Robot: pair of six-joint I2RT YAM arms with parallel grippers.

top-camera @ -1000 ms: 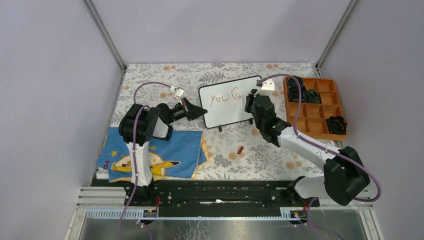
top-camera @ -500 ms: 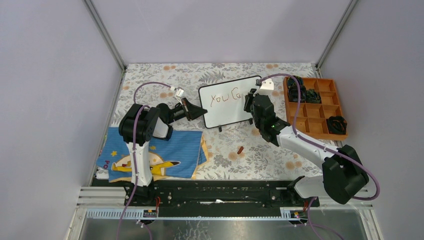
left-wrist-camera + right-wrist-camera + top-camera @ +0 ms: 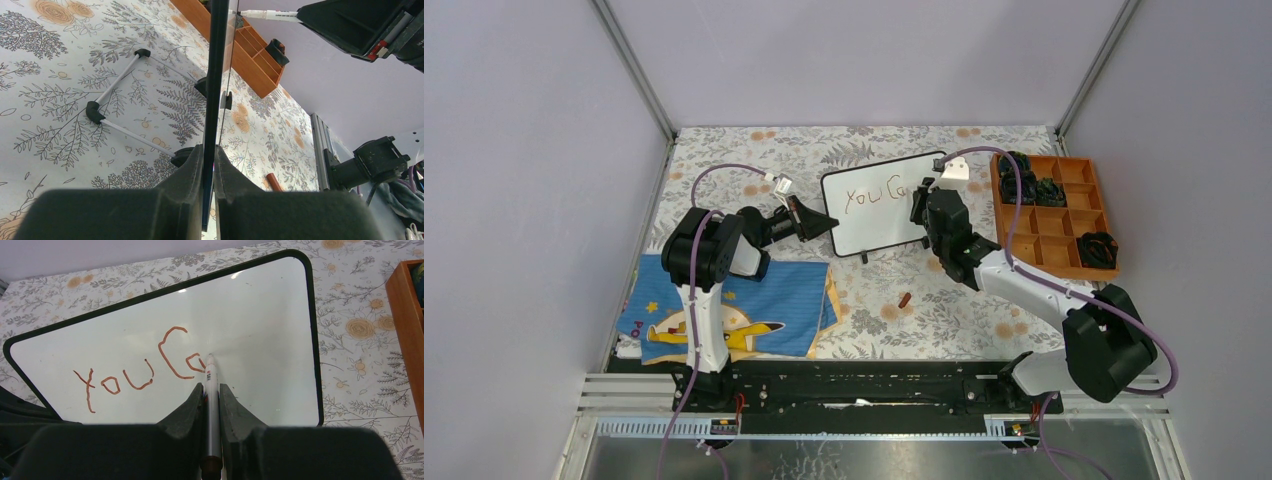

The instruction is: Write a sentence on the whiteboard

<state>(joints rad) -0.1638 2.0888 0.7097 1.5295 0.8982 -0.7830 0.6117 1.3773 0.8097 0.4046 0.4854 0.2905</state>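
Note:
The whiteboard [image 3: 879,228] stands tilted at mid-table, its black frame [image 3: 218,60] seen edge-on in the left wrist view. My left gripper [image 3: 819,222] [image 3: 208,156] is shut on the board's left edge. The sentence [image 3: 874,195] [image 3: 160,346] reads "You C" plus a partly drawn letter in reddish-brown. My right gripper [image 3: 921,205] [image 3: 211,390] is shut on a grey marker [image 3: 210,405], whose tip touches the white surface [image 3: 260,315] at that last letter.
An orange compartment tray [image 3: 997,205] [image 3: 250,62] with dark items sits right of the board. A blue printed cloth [image 3: 734,305] lies at the front left. A small reddish-brown cap [image 3: 905,298] [image 3: 274,181] rests in front of the board. The board's wire stand [image 3: 112,92] spreads behind it.
The right gripper and marker have crept slightly left along the board. The left gripper and the board have stayed put.

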